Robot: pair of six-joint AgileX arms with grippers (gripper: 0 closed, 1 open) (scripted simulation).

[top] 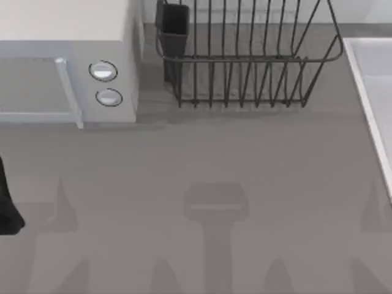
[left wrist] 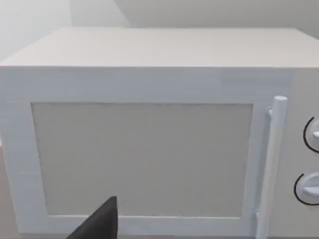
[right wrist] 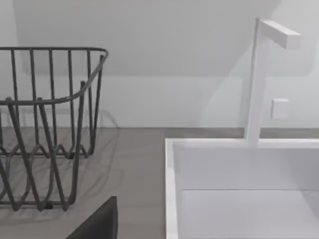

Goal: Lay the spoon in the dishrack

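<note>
Dishrack [top: 245,67] at the frame's upper middle on the grey tabletop [top: 202,165], microwave [top: 67,67] upper left, left arm at the left edge, claw states impossible to tell.

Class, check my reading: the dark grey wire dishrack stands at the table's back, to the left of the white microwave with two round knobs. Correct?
Not quite. In the top view the dark grey wire dishrack stands at the table's back, to the right of the white microwave with two round knobs, not its left.

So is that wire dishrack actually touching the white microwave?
Apart. The top view shows a strip of bare grey table between the microwave and the dishrack, whose cutlery cup is its nearest part.
</note>
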